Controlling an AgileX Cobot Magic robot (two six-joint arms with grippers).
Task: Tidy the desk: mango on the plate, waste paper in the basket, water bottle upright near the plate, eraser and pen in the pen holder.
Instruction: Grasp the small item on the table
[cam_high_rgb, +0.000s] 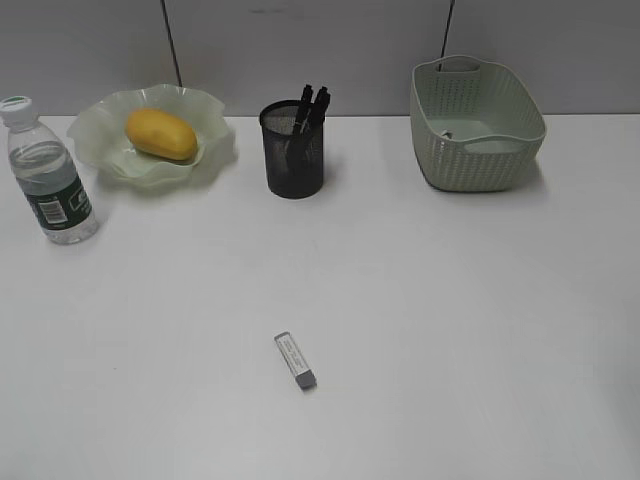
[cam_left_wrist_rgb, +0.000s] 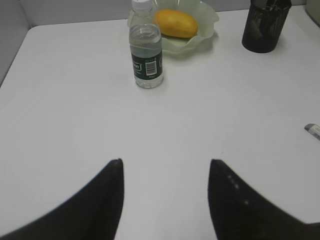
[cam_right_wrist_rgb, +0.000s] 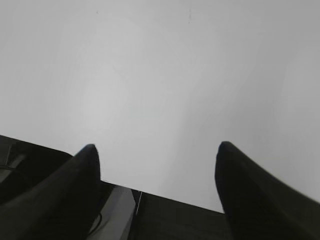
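At the far left, the water bottle (cam_high_rgb: 45, 170) is seen standing upright on the white surface (cam_high_rgb: 450, 330), just beside the plate (cam_high_rgb: 105, 150); its clear ribbed plastic and dark green label are plainly shown. The smooth, oval, yellow-orange mango (cam_high_rgb: 160, 134) is already held in the ruffled, translucent green plate. Next, the black mesh pen holder (cam_high_rgb: 294, 155) is seen with dark pens (cam_high_rgb: 310, 105) inside. In the foreground, well apart from the holder, the eraser (cam_high_rgb: 296, 361) is left lying flat: a small white-sleeved block with a grey end. It is judged to be light and stiff, its paper sleeve perhaps slippery, so it is best pinched across its narrow width near the middle. At the right stands the woven-look green basket (cam_high_rgb: 478, 125); something pale is glimpsed inside, though it cannot be identified. The left gripper (cam_left_wrist_rgb: 166, 167) and right gripper (cam_right_wrist_rgb: 157, 150) are both shown with fingers spread, nothing held.
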